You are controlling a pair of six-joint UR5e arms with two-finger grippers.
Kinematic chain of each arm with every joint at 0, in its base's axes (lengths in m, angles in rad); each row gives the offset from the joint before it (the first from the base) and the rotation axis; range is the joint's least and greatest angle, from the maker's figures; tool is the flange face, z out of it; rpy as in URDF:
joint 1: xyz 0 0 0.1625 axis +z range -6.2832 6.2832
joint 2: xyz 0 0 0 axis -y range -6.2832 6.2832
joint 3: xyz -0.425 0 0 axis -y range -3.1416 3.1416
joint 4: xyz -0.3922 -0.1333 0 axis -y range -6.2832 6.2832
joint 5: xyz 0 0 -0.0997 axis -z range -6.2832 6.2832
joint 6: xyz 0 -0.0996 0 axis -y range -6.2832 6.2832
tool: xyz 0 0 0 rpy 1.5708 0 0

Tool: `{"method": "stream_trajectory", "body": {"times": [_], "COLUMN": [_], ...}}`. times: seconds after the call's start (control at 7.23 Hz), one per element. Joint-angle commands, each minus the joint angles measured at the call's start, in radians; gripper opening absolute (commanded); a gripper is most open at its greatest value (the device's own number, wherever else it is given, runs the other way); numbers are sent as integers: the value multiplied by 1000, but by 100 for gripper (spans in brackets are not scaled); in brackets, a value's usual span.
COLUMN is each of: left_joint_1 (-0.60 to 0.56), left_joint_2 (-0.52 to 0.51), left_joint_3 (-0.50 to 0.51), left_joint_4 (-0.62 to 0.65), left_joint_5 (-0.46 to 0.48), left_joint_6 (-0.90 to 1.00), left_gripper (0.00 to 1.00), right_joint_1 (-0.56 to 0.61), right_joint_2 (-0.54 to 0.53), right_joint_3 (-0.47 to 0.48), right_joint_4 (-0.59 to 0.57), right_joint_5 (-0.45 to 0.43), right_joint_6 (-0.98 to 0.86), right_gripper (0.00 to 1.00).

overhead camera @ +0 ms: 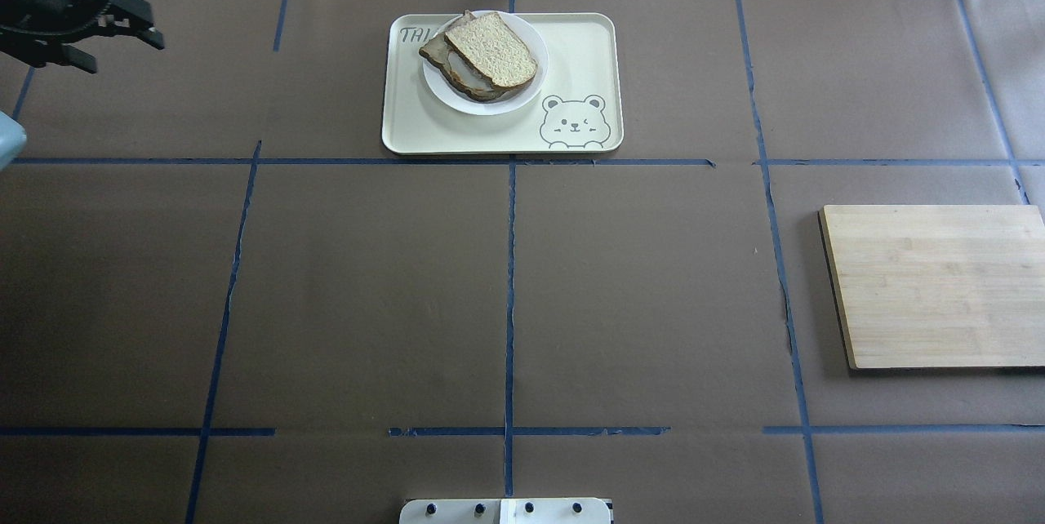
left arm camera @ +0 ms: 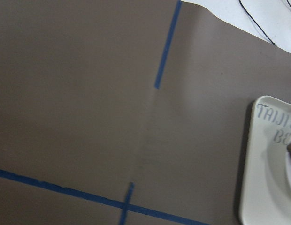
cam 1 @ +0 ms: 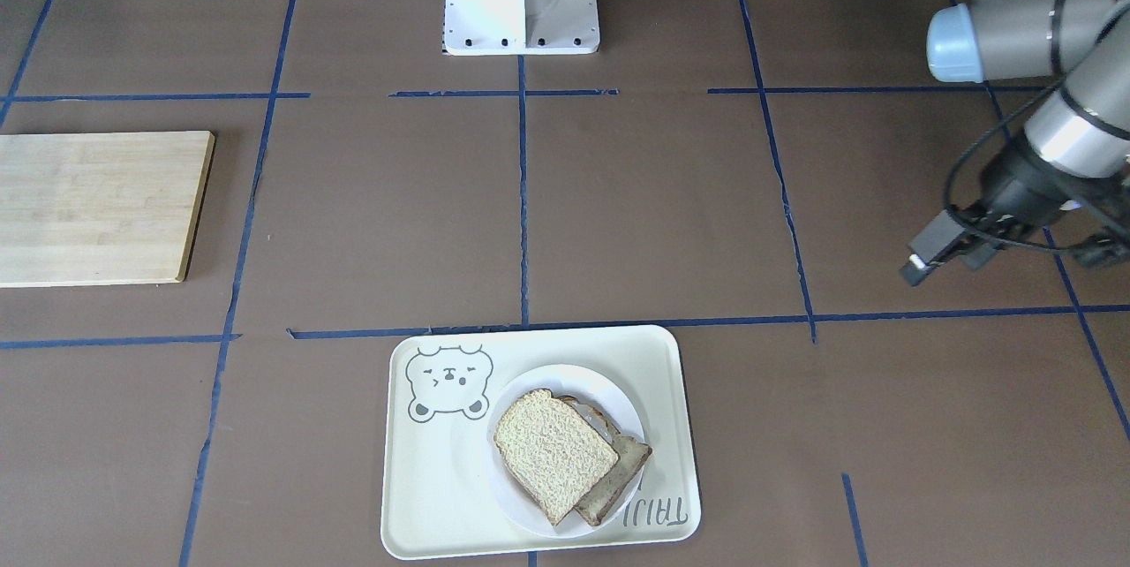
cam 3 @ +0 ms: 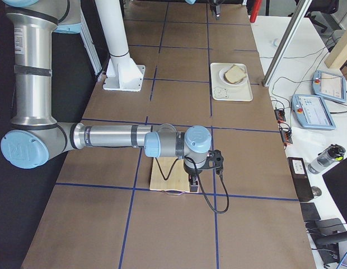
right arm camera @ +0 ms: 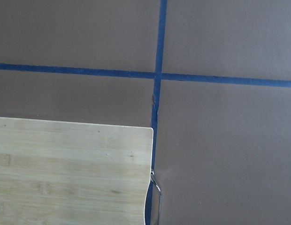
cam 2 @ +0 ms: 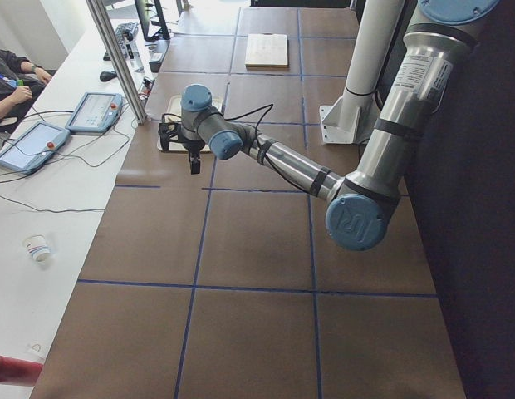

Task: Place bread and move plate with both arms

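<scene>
Bread [cam 1: 554, 454] x1 atop 1 other slice [cam 1: 625, 463], 1 plate [cam 1: 578, 380].

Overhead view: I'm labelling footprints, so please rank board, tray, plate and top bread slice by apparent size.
Largest: board and tray, too alike to rank; board cropped at the edge.
Then plate.
Smallest: bread.

place: robot lab | my desk [overhead camera: 367, 279] papered brown, gridded in blue tape [overhead camera: 509, 304] | teach pendants [cam 3: 311, 111] on white side bench [cam 2: 41, 208] | operator [cam 2: 8, 79] seated there
</scene>
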Motion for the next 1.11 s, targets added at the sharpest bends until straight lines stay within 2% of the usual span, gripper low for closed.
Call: {"method": "stream_trajectory", "body": {"times": [0.0, 0.28, 0.42, 0.55, 0.69, 0.97], "left_joint_1": [-130, -224, -294, -371, -414, -419], "left_joint_2": [79, 111, 113, 121, 168, 324], "left_joint_3": [12, 24, 53, 107, 136, 124], "left_joint_4": [130, 324, 421, 461, 462, 410], "left_joint_5": [-17, -15, -15, -17, -21, -198], "left_joint_6": [431, 774, 950, 1111, 1183, 1173], "left_gripper": [100, 100, 100, 100, 100, 100], "right_joint_1": [17, 23, 23, 23, 23, 23], "right_joint_2": [-55, -74, -73, -66, -62, -59], "right_joint_3": [14, 17, 17, 19, 19, 19], "right_joint_4": [0, 0, 0, 0, 0, 0], "right_joint_5": [5, 10, 10, 11, 25, 28], "right_joint_6": [1, 0, 0, 1, 1, 1], "right_gripper": [100, 100, 100, 100, 100, 100]}}
